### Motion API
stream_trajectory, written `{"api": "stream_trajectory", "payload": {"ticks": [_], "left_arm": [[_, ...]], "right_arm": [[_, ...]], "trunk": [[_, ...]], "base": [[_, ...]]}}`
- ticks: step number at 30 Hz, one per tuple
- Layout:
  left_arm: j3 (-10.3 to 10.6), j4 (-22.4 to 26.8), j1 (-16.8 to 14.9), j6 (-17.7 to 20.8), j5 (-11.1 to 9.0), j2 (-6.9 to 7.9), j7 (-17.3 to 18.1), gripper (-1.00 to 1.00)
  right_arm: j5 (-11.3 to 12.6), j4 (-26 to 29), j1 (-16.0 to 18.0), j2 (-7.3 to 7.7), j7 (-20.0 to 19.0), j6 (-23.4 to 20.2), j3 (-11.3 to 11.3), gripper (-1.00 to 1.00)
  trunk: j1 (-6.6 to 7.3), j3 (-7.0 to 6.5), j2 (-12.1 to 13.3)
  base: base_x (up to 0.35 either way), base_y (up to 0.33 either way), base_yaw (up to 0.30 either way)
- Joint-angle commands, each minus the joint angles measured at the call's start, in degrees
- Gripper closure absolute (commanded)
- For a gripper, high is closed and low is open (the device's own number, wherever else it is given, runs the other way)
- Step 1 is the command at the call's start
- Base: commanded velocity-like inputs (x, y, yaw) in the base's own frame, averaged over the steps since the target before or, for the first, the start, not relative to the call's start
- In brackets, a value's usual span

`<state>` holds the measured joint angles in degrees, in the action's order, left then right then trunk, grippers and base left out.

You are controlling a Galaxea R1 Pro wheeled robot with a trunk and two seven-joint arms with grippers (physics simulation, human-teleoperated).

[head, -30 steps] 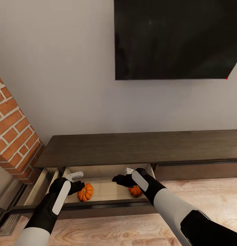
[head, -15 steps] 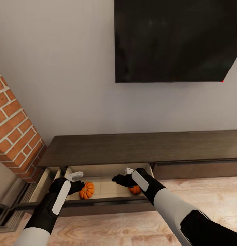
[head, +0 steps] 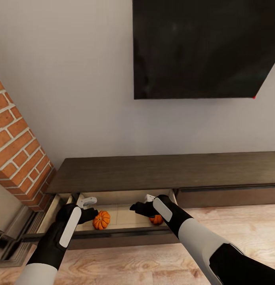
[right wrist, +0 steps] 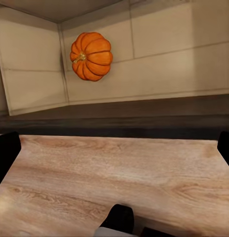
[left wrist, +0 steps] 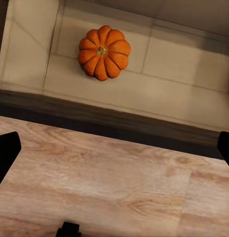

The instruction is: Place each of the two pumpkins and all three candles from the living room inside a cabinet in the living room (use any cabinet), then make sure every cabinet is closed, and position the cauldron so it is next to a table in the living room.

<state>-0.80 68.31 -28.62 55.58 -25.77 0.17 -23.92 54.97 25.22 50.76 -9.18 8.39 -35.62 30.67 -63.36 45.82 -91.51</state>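
Two pumpkins sit in the open drawer (head: 125, 215) of the cabinet (head: 165, 170). One pumpkin (head: 101, 220) is on the left and the other pumpkin (head: 156, 219) is on the right. Your left gripper (head: 86, 202) and right gripper (head: 139, 206) hang over the drawer, both spread wide and holding nothing. Wood floor (head: 133, 265) lies near you.

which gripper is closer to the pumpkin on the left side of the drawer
Left. The left gripper sits just beside the left pumpkin; the right gripper is farther off, near the other pumpkin.
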Motion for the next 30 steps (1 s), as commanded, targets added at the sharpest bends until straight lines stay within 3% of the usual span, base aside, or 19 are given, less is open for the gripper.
{"api": "stream_trajectory", "payload": {"ticks": [1, 11, 30], "left_arm": [[0.0, 0.1, 0.0, 0.2, -0.6, 0.01, -0.5, -1.00], [-0.1, 0.2, 0.0, 0.2, -0.6, 0.01, -0.5, -1.00], [-0.1, 0.2, 0.0, 0.2, -0.6, 0.01, -0.5, -1.00]], "right_arm": [[0.6, 0.1, 0.0, 0.04, 0.5, -0.1, 0.4, -1.00], [0.6, 0.1, 0.0, 0.04, 0.5, -0.1, 0.4, -1.00], [0.6, 0.1, 0.0, 0.04, 0.5, -0.1, 0.4, -1.00]], "trunk": [[0.23, -0.14, 0.4], [2.43, -1.93, 4.4], [2.43, -1.93, 4.4]], "base": [[0.000, 0.000, 0.000], [-0.190, 0.000, 0.000], [-0.309, 0.000, 0.000]]}}
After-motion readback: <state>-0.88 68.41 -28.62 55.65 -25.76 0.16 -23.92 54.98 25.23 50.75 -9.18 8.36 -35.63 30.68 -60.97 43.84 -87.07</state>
